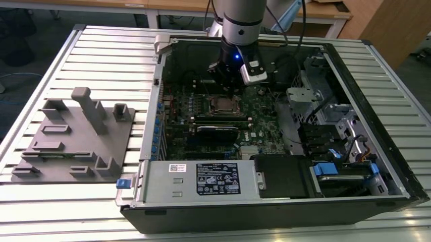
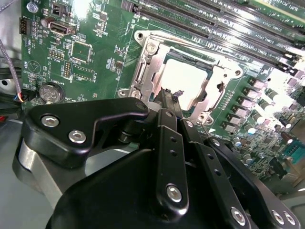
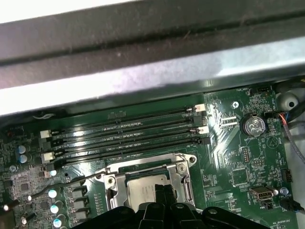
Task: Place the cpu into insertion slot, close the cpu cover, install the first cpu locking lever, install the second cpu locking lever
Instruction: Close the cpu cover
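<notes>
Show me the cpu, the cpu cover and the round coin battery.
cpu [image 2: 183, 76], second wrist view, middle of its metal top.
cpu cover [image 3: 147, 168], first wrist view, a bar of its frame.
coin battery [image 3: 252, 125], first wrist view, centre of its face.

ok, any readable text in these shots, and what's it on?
Too small to read: black label on the power supply.
Too small to read: white sticker beside it.
Too blurred to read: white print on the motherboard, in both wrist views.
Nothing can be quoted.
</notes>
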Robot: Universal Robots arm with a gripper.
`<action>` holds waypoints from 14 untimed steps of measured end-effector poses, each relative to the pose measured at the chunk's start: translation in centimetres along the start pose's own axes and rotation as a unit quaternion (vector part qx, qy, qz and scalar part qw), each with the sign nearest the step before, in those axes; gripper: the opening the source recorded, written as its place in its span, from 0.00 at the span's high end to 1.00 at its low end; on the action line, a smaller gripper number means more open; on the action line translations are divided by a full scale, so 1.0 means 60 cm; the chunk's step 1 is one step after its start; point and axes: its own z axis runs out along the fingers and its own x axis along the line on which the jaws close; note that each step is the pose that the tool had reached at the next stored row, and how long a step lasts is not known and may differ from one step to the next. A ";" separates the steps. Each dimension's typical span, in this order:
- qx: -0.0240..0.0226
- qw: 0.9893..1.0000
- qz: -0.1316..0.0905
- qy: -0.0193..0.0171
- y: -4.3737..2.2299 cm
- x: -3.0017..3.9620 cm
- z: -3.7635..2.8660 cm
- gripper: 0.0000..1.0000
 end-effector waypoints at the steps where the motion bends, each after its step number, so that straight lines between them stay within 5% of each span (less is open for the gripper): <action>1: 0.000 1.000 -0.001 0.000 -0.001 0.000 0.000 0.90; 14: 0.000 1.000 -0.022 0.000 -0.015 0.002 0.007 0.90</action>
